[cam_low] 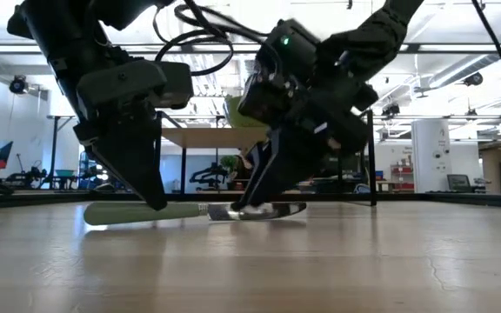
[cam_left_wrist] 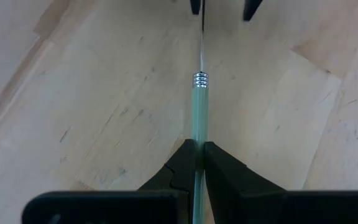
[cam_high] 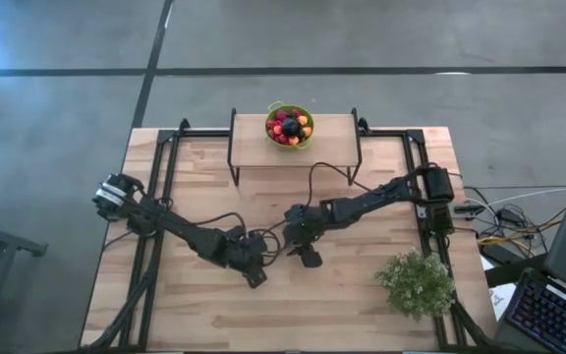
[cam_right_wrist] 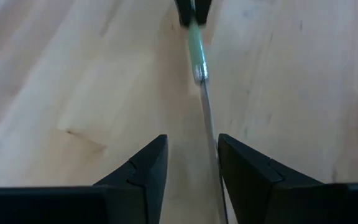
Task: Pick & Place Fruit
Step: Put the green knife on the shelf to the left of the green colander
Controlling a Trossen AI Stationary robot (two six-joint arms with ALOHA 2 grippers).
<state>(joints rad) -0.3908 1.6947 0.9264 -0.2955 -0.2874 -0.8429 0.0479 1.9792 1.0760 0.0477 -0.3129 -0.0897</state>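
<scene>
Fruit [cam_high: 290,127]: small red, dark and orange pieces, all in green bowl [cam_high: 306,141], none placed, I judge. Left gripper [cam_left_wrist: 198,157] clamps slim green-handled knife [cam_left_wrist: 199,112]; right gripper [cam_right_wrist: 191,163] straddles blade, parted.

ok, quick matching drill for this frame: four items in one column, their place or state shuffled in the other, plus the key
1. left gripper
2. right gripper
3. fruit
4. plant

A. heaped in the green bowl on the raised shelf
B. open, fingers astride the knife blade
C. at the table's edge by the right arm's side
D. shut on the knife handle

Pairs: 1-D, 2-B, 3-A, 4-C
</scene>
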